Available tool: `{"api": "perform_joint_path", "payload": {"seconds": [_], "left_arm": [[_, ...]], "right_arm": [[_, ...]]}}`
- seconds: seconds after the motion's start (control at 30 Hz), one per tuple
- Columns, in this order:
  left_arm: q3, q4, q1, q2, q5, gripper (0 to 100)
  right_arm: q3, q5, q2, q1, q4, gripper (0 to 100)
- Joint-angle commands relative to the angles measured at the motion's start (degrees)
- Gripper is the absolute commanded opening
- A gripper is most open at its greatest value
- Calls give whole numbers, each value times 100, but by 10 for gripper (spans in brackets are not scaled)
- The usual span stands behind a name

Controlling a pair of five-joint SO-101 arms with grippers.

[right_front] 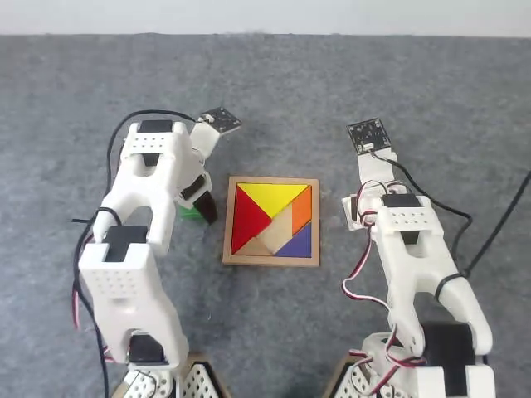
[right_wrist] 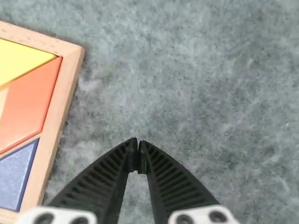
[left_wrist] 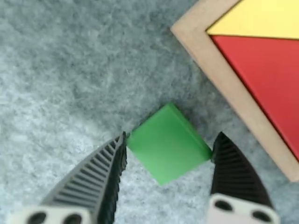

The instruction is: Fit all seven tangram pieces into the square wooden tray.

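Note:
The square wooden tray (right_front: pixel 271 260) lies at the table's middle. In it sit a yellow triangle (right_front: pixel 270 197), a red triangle (right_front: pixel 247 222), an orange piece (right_front: pixel 302 210) and a blue triangle (right_front: pixel 299 242); bare wood shows in the centre. A green square piece (left_wrist: pixel 168 143) lies flat on the mat just left of the tray rim (left_wrist: pixel 219 60). My left gripper (left_wrist: pixel 171 135) is open, its fingers straddling the green square near opposite corners. My right gripper (right_wrist: pixel 136 142) is shut on nothing, low over the mat just right of the tray rim (right_wrist: pixel 60 102).
Grey felt mat (right_front: pixel 415 91) covers the whole table. Both arms flank the tray, the left gripper (right_front: pixel 199 203) and the green square (right_front: pixel 189 212) on one side, the right gripper (right_front: pixel 353 207) on the other. A black cable (right_front: pixel 498 224) runs off to the right edge.

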Motion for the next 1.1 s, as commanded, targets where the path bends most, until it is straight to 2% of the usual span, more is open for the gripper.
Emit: {"api": "perform_joint_path", "payload": {"seconds": [0.0, 0.13, 0.43, 0.57, 0.77, 1.07], "left_arm": [[-259, 44, 44, -141, 18, 289], [-268, 53, 26, 185, 70, 288], [-268, 97, 35, 211, 738, 289], [-268, 360, 97, 237, 747, 288], [-251, 352, 105, 237, 747, 248], [-286, 387, 114, 158, 774, 246]], "right_arm": [[-18, -35, -321, 22, -101, 12], [-18, -35, -321, 22, -101, 12], [-18, -35, -321, 31, -101, 12], [-18, -35, -321, 31, -101, 12], [-18, -35, -321, 40, -92, 12], [-18, -35, -312, 40, -92, 12]]}}
